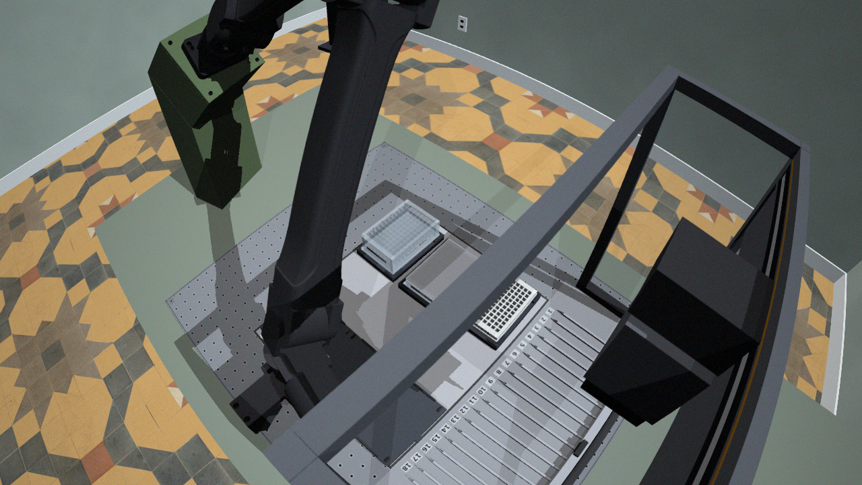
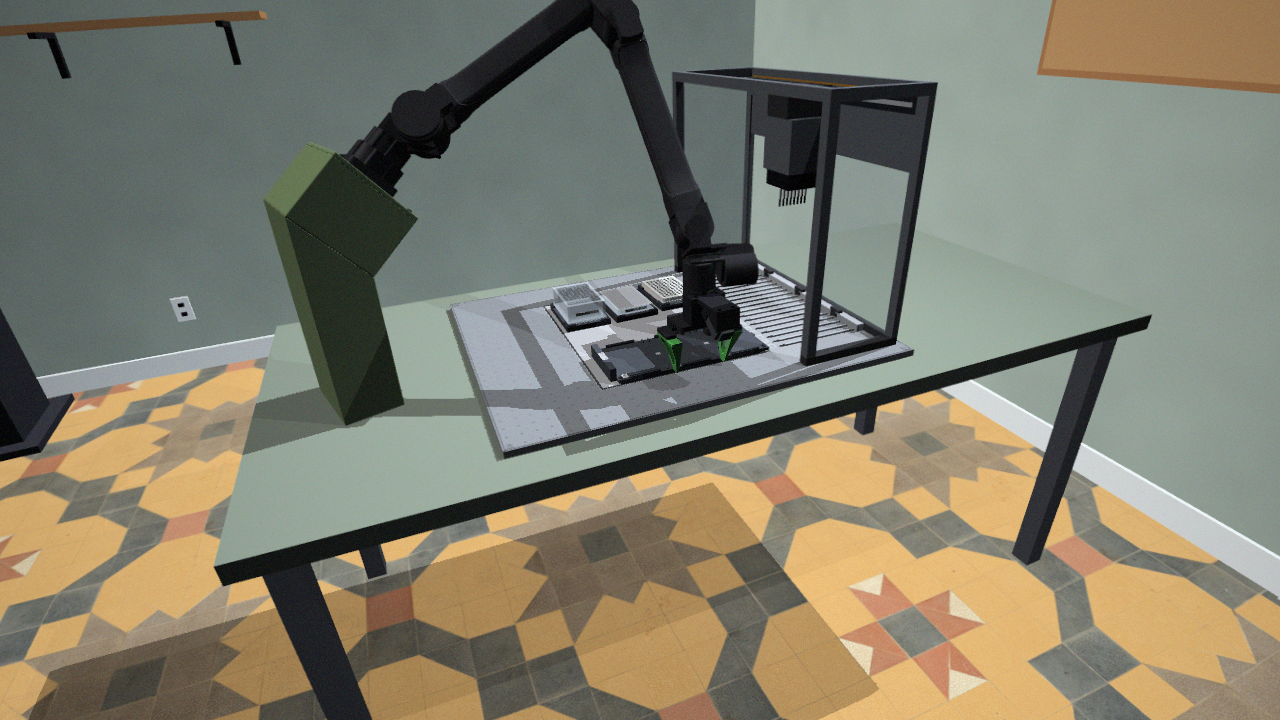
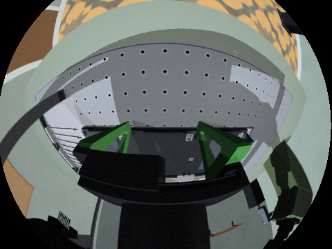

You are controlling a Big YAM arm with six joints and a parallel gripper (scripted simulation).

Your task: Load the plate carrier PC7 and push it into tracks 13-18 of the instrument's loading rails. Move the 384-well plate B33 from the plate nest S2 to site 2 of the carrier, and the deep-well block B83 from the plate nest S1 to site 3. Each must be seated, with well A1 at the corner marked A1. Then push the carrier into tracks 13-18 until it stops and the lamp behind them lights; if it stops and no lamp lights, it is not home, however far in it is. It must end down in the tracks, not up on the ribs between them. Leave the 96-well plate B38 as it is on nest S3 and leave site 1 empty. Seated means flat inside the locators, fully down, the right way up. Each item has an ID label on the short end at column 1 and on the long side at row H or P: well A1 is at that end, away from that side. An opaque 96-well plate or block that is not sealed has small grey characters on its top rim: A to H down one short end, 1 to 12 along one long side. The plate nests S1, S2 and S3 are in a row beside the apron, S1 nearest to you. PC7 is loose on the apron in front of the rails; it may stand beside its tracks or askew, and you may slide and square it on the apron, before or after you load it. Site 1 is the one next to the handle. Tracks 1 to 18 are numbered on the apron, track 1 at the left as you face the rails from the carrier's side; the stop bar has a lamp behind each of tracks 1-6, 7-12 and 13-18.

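While its jaws gape wide and empty, the arm (image 2: 657,125) reaches down over carrier PC7 (image 2: 631,362).

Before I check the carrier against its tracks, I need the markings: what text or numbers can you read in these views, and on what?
"1" to "18": track numbers in white squares along the apron in front of the loading rails, top view; "9" to "18" read clearly, the far ones are small.
Small light mark on the plate carrier: too small to read.
ID labels on the plates: none legible in any view.
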